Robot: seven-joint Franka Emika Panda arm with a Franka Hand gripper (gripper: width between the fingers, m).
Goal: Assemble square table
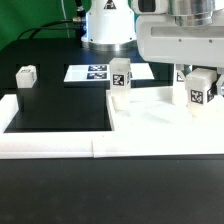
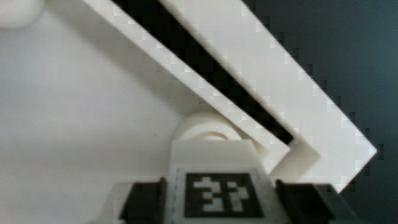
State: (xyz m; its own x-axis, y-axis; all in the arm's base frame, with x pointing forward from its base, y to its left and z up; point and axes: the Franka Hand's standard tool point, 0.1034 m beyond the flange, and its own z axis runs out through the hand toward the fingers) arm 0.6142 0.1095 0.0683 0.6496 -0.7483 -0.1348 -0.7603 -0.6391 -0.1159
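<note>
The white square tabletop [image 1: 160, 115] lies flat at the exterior view's right. One tagged white leg [image 1: 120, 75] stands upright at its far left corner. My gripper [image 1: 198, 88] is shut on a second tagged leg [image 1: 197, 93] and holds it upright over the tabletop's near right corner. In the wrist view this leg [image 2: 217, 190] sits between my two dark fingers [image 2: 146, 200], with the tabletop [image 2: 89, 100] below. I cannot tell whether the leg touches the panel. A third leg [image 1: 26, 76] lies on the black table at the far left.
The low white border wall [image 1: 50, 145] runs along the front and up the left side; a stretch of it shows in the wrist view [image 2: 267, 75] beside the tabletop's edge. The marker board [image 1: 95, 72] lies behind the standing leg. The robot base [image 1: 108, 25] stands at the back.
</note>
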